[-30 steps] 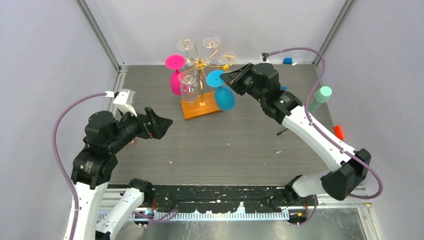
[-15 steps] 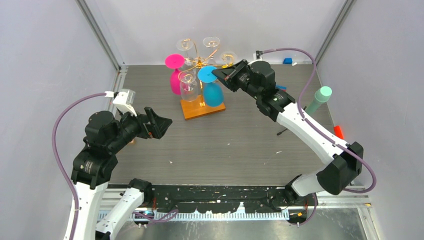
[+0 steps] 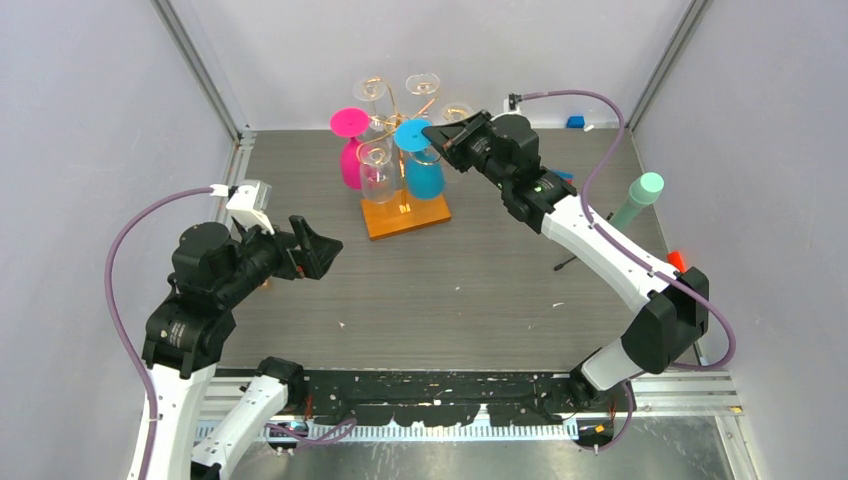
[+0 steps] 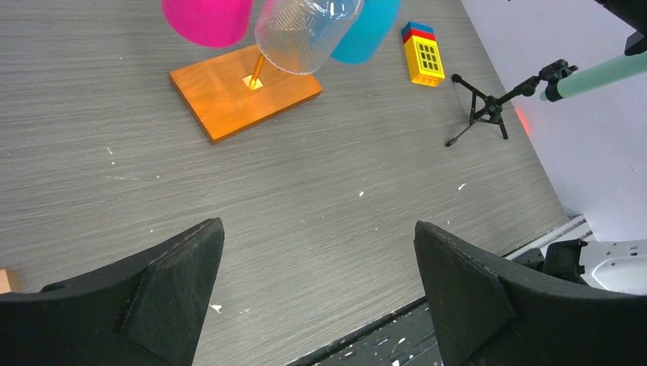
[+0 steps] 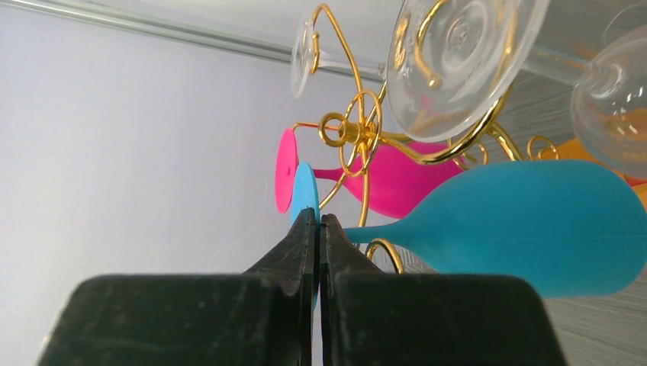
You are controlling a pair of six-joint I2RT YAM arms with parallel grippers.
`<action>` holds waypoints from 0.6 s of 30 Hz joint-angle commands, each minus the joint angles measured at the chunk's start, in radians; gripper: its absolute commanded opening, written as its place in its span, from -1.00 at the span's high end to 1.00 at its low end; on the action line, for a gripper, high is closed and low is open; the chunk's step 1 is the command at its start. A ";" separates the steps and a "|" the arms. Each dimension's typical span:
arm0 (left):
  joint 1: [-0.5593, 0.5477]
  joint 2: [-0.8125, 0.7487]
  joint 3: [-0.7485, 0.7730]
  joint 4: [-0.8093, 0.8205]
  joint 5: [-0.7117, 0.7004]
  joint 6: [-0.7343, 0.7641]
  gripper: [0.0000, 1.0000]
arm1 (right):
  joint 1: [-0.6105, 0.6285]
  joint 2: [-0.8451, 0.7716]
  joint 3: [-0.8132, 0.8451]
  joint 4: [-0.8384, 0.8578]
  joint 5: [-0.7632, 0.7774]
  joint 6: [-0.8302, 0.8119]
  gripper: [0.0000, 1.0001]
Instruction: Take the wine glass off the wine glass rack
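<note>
On the desk [image 3: 480,290], the gold wire rack [image 3: 405,215] is standing at the far middle, with the blue wine glass [image 5: 534,229] hanging bowl-down at its scroll arms, beside a pink glass [image 3: 352,150] and clear glasses [image 4: 305,34]. The right jaws are clenching only the edge of the blue foot; the left jaws are standing released, well apart from the rack. A pinch this shallow is risking a slip if the stem is snagging a scroll, dropping the glass against its neighbours.

White-and-black arms, purple cables

Left arm [image 3: 205,275] and right arm [image 3: 600,245]: white links, black joint housings; a purple cable [image 3: 110,270] runs from each wrist; white camera block [image 3: 250,203] behind the left gripper [image 3: 320,238]; black wedge-shaped fingers [image 4: 172,293].
</note>
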 commanded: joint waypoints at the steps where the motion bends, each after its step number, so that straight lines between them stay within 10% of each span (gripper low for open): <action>1: 0.004 0.004 0.028 0.005 -0.009 0.018 -0.96 | -0.006 -0.051 0.046 0.064 0.108 -0.026 0.99; 18: 0.004 0.031 0.025 -0.004 0.025 -0.026 -0.96 | -0.008 -0.234 -0.124 0.033 0.276 0.027 0.99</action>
